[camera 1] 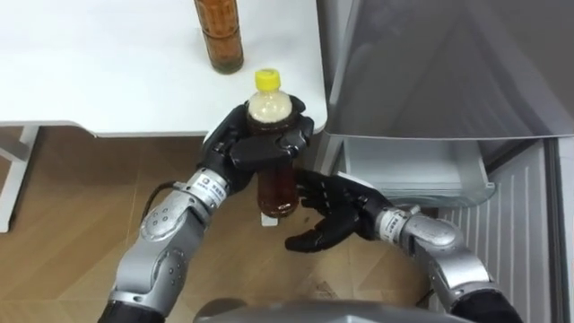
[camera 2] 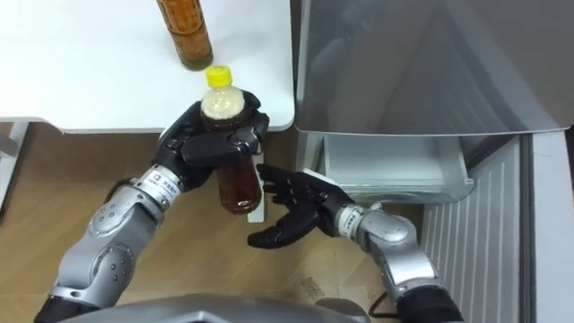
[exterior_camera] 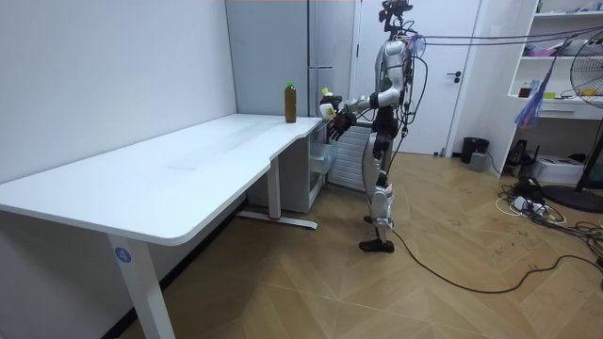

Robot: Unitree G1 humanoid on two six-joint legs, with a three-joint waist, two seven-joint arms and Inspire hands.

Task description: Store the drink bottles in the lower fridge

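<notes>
A brown drink bottle (camera 1: 276, 187) with a yellow cap was held upright in the air, just off the white surface's (camera 1: 108, 72) near corner and above the wooden floor (camera 1: 72, 188). The left hand (camera 1: 240, 151) gripped it, fingers (camera 1: 269, 148) curled round its upper body below the cap. The right hand (camera 1: 345, 208) sat at about 4 o'clock from the bottle, palm turned sideways toward it and fingers (camera 1: 309, 238) spread and relaxed; its fingertips were just beside the bottle's lower end, and whether they touched it could not be told. A second bottle (camera 1: 220, 36) of brown drink stood upright on the surface at about 11 o'clock from the held one, well apart from both hands. The grey fridge (camera 1: 430, 63) rose at 3 o'clock from the bottle, just beside the surface's edge; a pale drawer (camera 1: 413, 170) jutted open from it at about 4 o'clock, behind the right hand. In the room view the robot stood upright at the surface's far end, facing the fridge, both arms raised before its chest with the bottle (exterior_camera: 325, 97) between surface and fridge; the second bottle (exterior_camera: 291, 103) stood near the surface's far corner.
</notes>
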